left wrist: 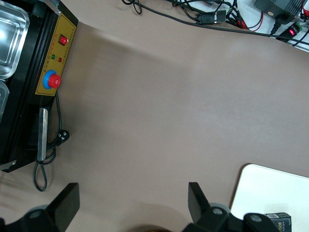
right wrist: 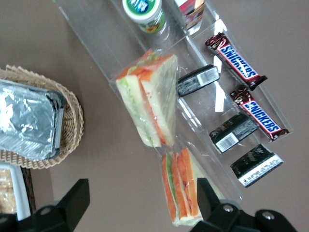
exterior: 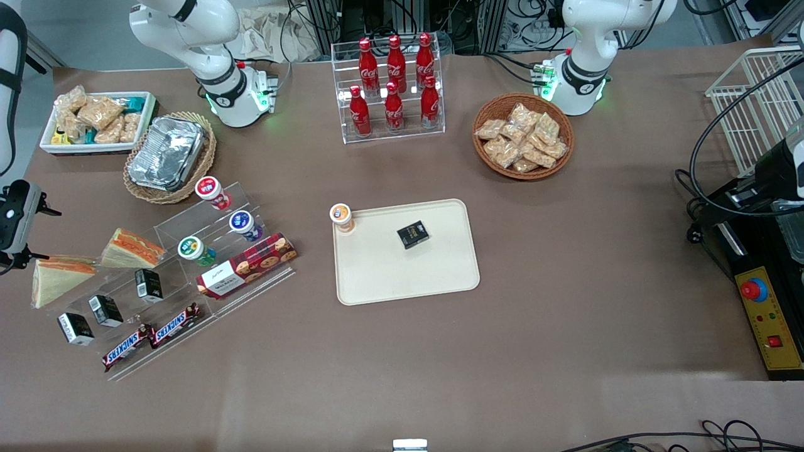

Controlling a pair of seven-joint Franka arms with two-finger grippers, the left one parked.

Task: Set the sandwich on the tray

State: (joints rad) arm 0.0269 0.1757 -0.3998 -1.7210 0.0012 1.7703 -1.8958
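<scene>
Sandwich (right wrist: 149,99) is leaning on the acrylic rack (exterior: 207,276), 2 wedges adjacent; gripper (right wrist: 140,212) is hovering above, fingers spread and empty, for descent; tray (exterior: 377,276) is waiting well apart.

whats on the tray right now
On the tray: an orange-lidded cup at one corner and a small black box. No sandwich yet; the gripper hovers beside it.

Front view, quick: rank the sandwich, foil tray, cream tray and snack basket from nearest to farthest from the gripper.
The gripper hovers open at the working arm's end of the table.
1. Sandwich, just beside it.
2. Foil tray, in its wicker holder, farther from the camera.
3. Cream tray, mid-table.
4. Snack basket, toward the parked arm's end.
</scene>
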